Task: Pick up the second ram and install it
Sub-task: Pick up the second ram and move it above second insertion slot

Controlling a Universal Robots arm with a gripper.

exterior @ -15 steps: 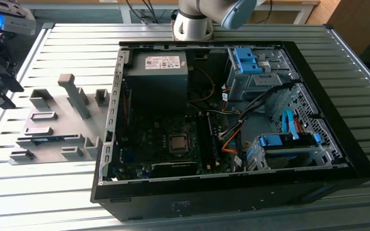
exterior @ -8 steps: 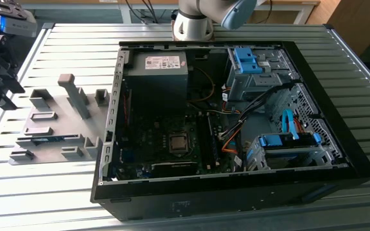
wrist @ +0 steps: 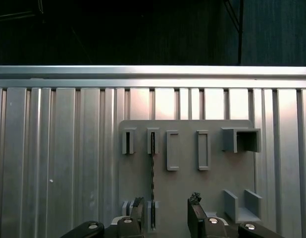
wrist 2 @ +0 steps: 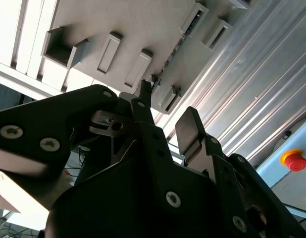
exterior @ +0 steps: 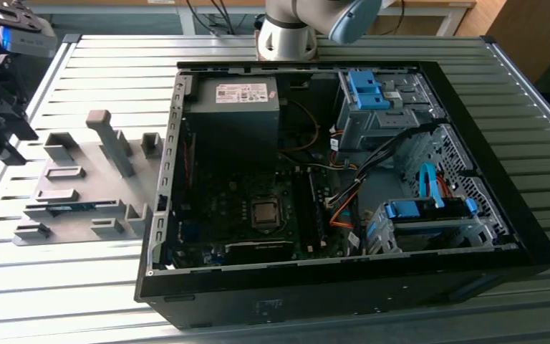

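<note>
The second ram point(exterior: 69, 208) stands on edge in a slot of the grey tray point(exterior: 84, 168), at the exterior view's left of the open computer case. In the first wrist view the ram point(wrist: 152, 178) is a thin dark line running down the tray point(wrist: 212, 183). In the second wrist view the ram point(wrist 2: 175, 47) is again edge-on. My gripper point(exterior: 8, 136) hangs over the tray's outer side. The gripper point(wrist: 166, 204) is open and holds nothing, and the ram lines up just inside one fingertip point(wrist: 138, 204). Both black fingers point(wrist 2: 190, 126) are apart from the tray.
The open black computer case point(exterior: 351, 287) lies on the slatted metal table point(exterior: 94, 57), with the motherboard's long black sockets point(exterior: 306, 208) near its middle. Blue drive brackets point(exterior: 428, 209) and cables fill its far side. Upright grey blocks point(exterior: 112, 143) stand on the tray. A red stop button point(wrist 2: 294, 159) is nearby.
</note>
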